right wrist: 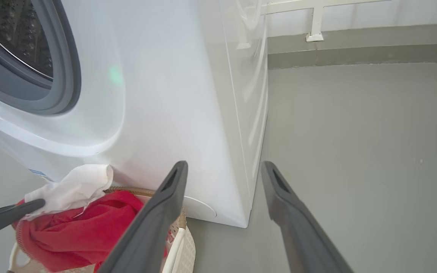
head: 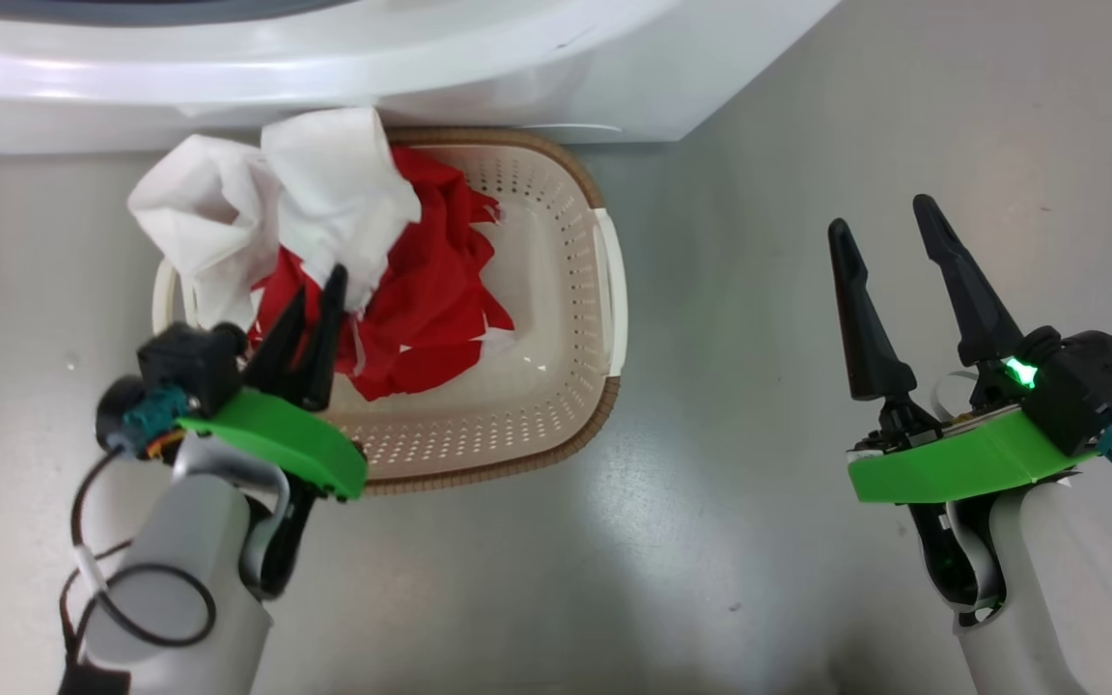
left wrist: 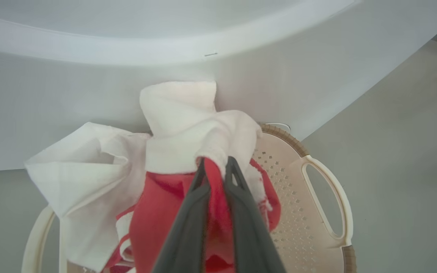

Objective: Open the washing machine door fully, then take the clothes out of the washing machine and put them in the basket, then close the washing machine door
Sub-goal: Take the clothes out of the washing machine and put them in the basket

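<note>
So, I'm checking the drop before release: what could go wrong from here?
1. The white garment hangs over the left rim of the basket; once released, it may slide onto the floor.
2. The left gripper has its jaws shut on the red jersey and white cloth, so fabric could snag and lift out.

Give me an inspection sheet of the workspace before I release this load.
Surface: grey floor, smooth, a few specks.
Job's things: basket at the foot of the washing machine; red jersey in the basket; white garment on top, spilling over the basket's left rim.
Clutter: nothing seen.
Grippers: left gripper above the basket, fingers closed on the red jersey; right gripper open, holding nothing, over the floor beside the basket.
Cables: black cable loops at the left forearm, apart from the basket.
Surroundings: grey seal around the drum; wall behind.
</note>
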### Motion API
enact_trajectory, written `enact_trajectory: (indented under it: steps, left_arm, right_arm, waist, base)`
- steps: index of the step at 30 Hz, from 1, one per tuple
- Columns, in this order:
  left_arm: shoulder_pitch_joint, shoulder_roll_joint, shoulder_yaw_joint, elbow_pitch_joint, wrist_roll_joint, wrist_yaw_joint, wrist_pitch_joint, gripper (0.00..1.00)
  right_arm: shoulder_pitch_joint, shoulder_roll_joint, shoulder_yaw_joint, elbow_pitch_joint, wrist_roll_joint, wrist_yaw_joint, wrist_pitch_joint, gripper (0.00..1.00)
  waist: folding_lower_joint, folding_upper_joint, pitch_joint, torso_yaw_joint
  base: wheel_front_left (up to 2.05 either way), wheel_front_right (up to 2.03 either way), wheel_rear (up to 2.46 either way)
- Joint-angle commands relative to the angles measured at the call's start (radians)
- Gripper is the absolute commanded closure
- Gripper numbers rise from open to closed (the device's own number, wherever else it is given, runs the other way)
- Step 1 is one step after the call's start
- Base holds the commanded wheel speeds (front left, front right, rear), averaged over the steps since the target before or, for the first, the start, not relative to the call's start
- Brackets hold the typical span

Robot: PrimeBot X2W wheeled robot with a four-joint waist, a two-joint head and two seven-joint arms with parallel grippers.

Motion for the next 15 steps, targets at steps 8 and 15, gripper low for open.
enact_trajectory:
  steps: [8,15]
  left_arm:
    - [-0.01,0.035,0.027,0.035,-0.009,-0.005,-0.005,0.0]
    - [0.013,0.032,0.054,0.025,-0.007,-0.005,-0.005,0.0]
  right_arm:
    - [0.019,0.004,0.018,-0.021,0.004,0.007,-0.006,0.0]
    - [0.033,0.004,0.013,-0.011,-0.002,0.007,-0.006,0.0]
  waist:
    - [0.0,0.0,-0.006,-0.015]
    - [0.0,0.0,-0.051,-0.003]
  base:
    - [0.0,0.0,0.0]
    - [0.0,0.0,0.0]
